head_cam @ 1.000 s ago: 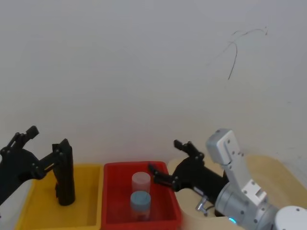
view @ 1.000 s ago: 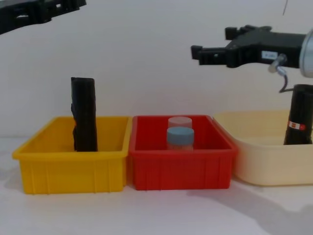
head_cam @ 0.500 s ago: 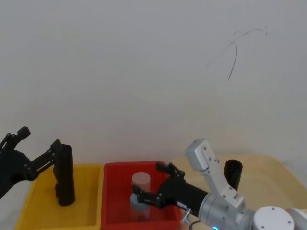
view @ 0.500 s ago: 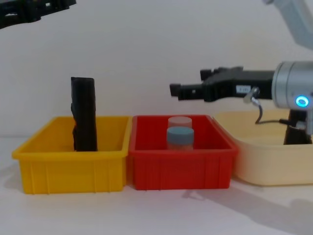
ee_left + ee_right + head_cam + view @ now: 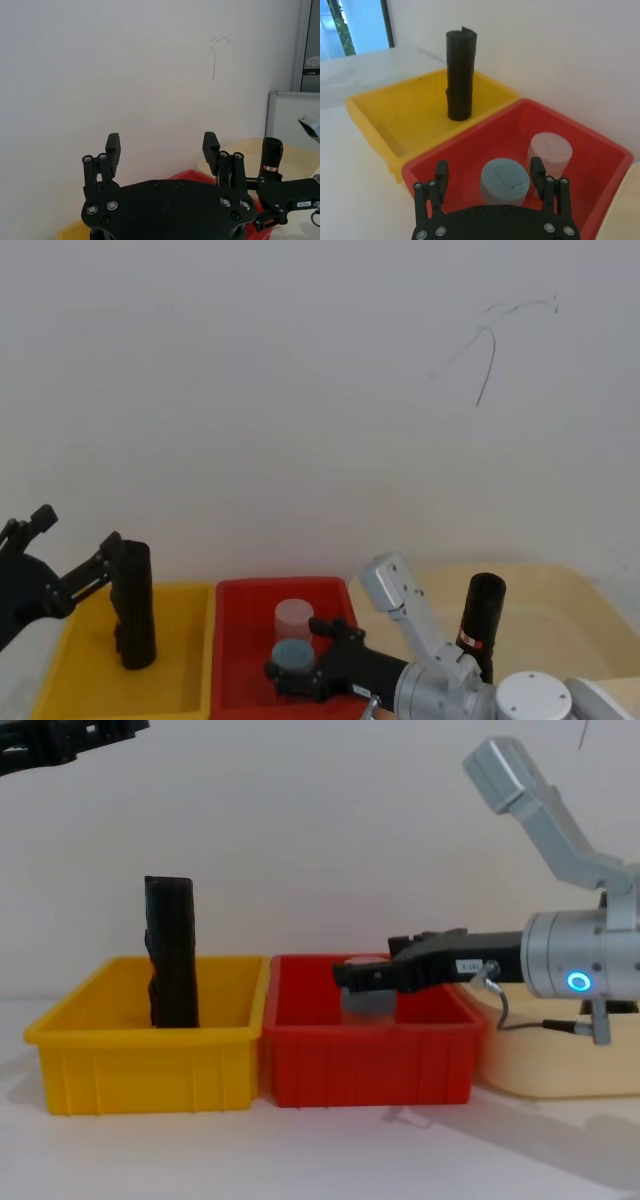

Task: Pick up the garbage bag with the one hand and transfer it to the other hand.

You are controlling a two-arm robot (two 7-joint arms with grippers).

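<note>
Garbage bag [image 5: 482, 625]: the blue-topped roll standing upright in the red bin in the middle of the worktop [image 5: 300, 1150], between the right gripper's open fingers, nothing gripping it.
Right end effector [image 5: 295, 675]: hanging low over the red bin [image 5: 365, 1070] in the middle, fingers spread wide and holding nothing, straddling the blue-topped roll [image 5: 504, 181] with the clear one [image 5: 549, 150] just behind.
Left end effector [image 5: 75, 535]: waiting high over the yellow bin [image 5: 140, 1065] at the left end, fingers spread wide and empty, near the top of the slim black roll [image 5: 132, 605] without touching it.
Step in hand: judging it as the reach before the pick, already aimed at the blue-topped roll, fingers on either side of it.
Doing it well: staying over the red bin, closing around the blue-topped roll's upper half, then lifting it clear of the rim, leaving the lower part free for the receiving grip.
Edges: red bin's right wall pressing against the cream bin's left wall; banded black roll standing near the cream bin's back side, close to the wall [image 5: 300, 390].
Open room: plenty of free air above all three bins, best for the handover over the red bin's middle; bare worktop along the front edge.
</note>
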